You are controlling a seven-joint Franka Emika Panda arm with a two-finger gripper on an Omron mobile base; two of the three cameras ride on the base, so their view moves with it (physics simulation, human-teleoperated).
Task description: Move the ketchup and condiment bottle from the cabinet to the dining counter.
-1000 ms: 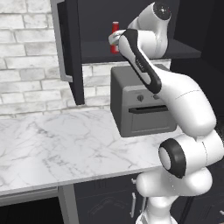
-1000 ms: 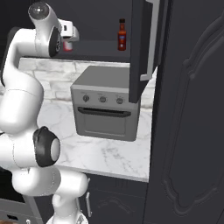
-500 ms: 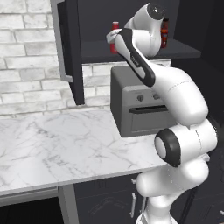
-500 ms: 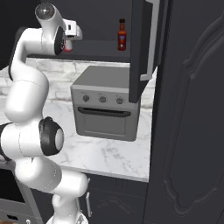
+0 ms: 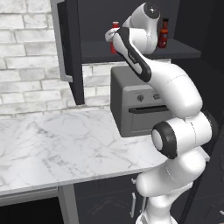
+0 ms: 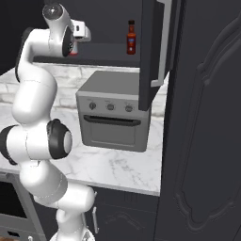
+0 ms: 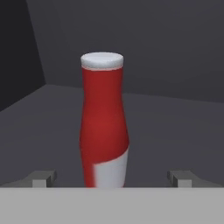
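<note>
Jaws [image 7: 112, 179] stand released, as wide as I see them go, one fingertip [image 7: 43, 178] on each side of the ketchup [image 7: 104, 122], not touching it. From my hand view the ketchup stands upright on the dark shelf of the cabinet [image 5: 144, 49]. Off to one side on the same shelf, well apart, I see the condiment bottle [image 6: 131, 37], also upright. Below sits a grey toaster oven [image 6: 113, 115] on the marble worktop [image 5: 61, 144].

We see a whitewashed brick wall [image 5: 30, 65], a marble counter [image 5: 65, 148] and a grey toaster oven [image 6: 115, 115]
</note>
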